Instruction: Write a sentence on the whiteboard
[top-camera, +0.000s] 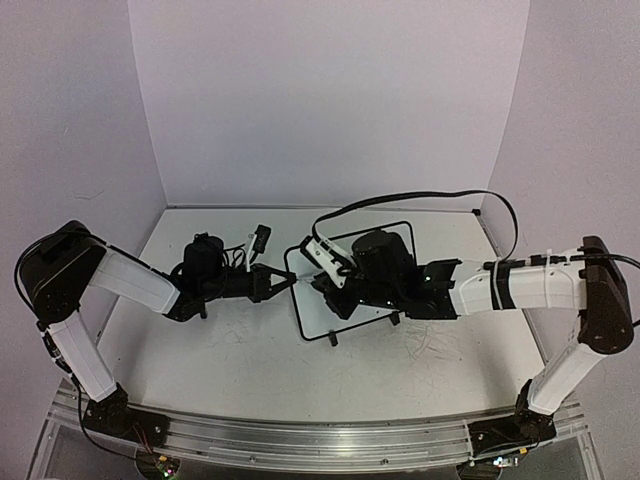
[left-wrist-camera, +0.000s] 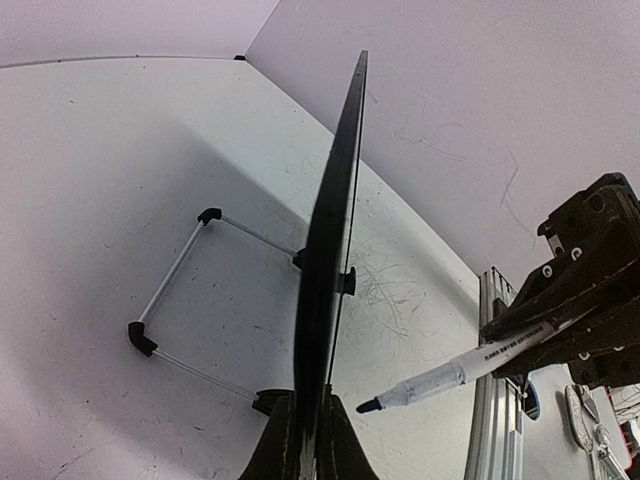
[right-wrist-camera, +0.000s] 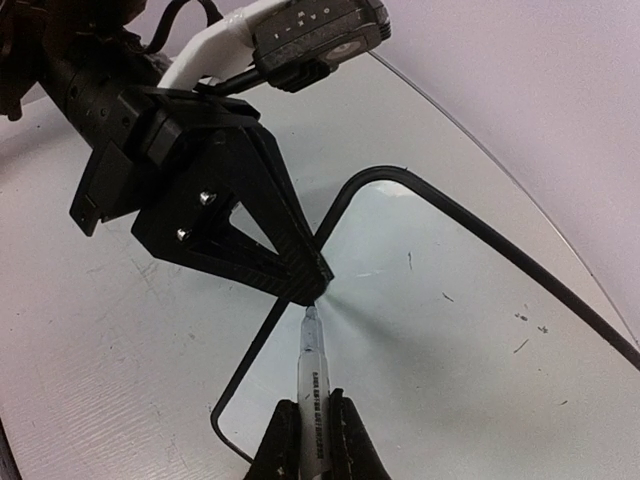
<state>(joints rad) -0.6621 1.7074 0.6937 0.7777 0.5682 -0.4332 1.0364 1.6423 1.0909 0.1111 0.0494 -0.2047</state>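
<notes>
Two arms, two grippers, one board, one pen. My left gripper (top-camera: 284, 283) reaches in from the left, fingers together, clamped on the near-left edge of the whiteboard (right-wrist-camera: 470, 290). In the left wrist view the board runs straight up out of the fingertips, seen edge-on and tilted.

One thin wire stand (left-wrist-camera: 175, 272) sits left of the board in that view. It has two black corner caps and rests on the table (top-camera: 200, 370). From the top I count two small black feet under the board, one (top-camera: 333, 341) nearer my left gripper and one (top-camera: 395, 319) below my right gripper.

The board face just past the left fingertips has a few small dark specks. I see no readable writing from here.

There is one marker (right-wrist-camera: 311, 375), clear barrel, dark tip, cap off. Its tip sits right at the left gripper's fingertips, at the board's frame. I can't tell whether it touches the surface.

My right gripper (right-wrist-camera: 312, 408) comes in from the right, closed on the marker barrel, with the pen pointing out ahead of it. One black cable (top-camera: 420, 195) loops above the right arm.
</notes>
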